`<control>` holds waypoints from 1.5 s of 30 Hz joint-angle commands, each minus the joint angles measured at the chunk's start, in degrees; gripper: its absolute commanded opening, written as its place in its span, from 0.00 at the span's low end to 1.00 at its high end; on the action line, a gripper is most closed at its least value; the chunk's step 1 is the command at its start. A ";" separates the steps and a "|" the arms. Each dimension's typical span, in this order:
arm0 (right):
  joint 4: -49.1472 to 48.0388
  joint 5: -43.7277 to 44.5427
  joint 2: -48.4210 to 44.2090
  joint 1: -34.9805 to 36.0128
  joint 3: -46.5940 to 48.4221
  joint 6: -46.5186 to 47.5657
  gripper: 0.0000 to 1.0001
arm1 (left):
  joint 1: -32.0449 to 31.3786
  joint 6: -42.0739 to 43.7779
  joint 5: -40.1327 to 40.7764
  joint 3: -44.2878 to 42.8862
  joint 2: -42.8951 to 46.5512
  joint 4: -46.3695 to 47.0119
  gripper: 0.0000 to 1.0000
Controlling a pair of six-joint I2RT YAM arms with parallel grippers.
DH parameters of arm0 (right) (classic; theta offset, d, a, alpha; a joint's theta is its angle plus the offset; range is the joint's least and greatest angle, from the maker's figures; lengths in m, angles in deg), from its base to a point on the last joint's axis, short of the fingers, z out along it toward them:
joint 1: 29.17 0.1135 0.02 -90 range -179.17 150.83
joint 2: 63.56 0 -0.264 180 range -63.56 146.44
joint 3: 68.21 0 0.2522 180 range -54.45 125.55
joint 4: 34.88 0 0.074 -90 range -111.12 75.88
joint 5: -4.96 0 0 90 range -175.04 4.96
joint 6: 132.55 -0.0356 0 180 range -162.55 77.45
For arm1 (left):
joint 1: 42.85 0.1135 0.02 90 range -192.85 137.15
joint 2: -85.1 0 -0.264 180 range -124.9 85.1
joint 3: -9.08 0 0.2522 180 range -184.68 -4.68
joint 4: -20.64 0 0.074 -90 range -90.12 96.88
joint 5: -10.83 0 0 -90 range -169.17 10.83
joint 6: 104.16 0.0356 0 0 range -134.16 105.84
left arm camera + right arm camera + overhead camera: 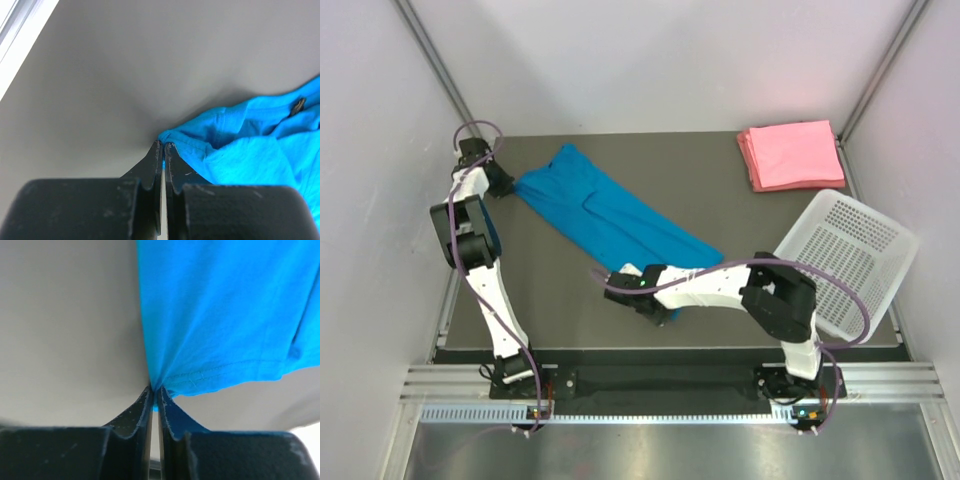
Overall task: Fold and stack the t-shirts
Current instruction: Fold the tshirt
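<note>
Now the dark bench (560,320) carries a blue t-shirt (605,215) stretched diagonally across it, pinched at both ends.
A white basket (850,260) sits tilted at the bench's right edge, and the folded pink t-shirts (790,155) are stacked in the far right corner, well apart from the blue one. The left hand (163,146) is closed tight on the shirt's far-left tip; the right hand (154,390) is clamped on a hem corner at its near end.

Left arm (485,290): white links, black joints, purple cable (480,128) looping at far end. Right arm (720,285): same build, purple cable arcing over. Left gripper (162,146), right gripper (154,389): matte black, scuffed, tapering fingers (150,170).
</note>
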 commanded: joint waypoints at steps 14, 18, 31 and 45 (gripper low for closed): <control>4.97 -11.65 -9.71 -0.52 10.20 -2.31 0.37 | 3.18 -3.17 -5.51 -11.26 -3.93 -0.20 0.43; -1.42 -16.73 -14.29 -11.21 8.27 1.39 0.39 | 3.36 -2.20 -0.85 -11.86 -0.75 -6.62 0.46; -0.31 -35.29 -2.88 -41.13 13.90 15.37 0.38 | 1.70 -4.92 -5.65 34.92 29.91 -0.94 0.46; -4.69 -42.76 -1.03 -45.62 2.65 20.03 0.37 | -28.27 -21.96 -12.36 78.72 69.02 10.50 0.47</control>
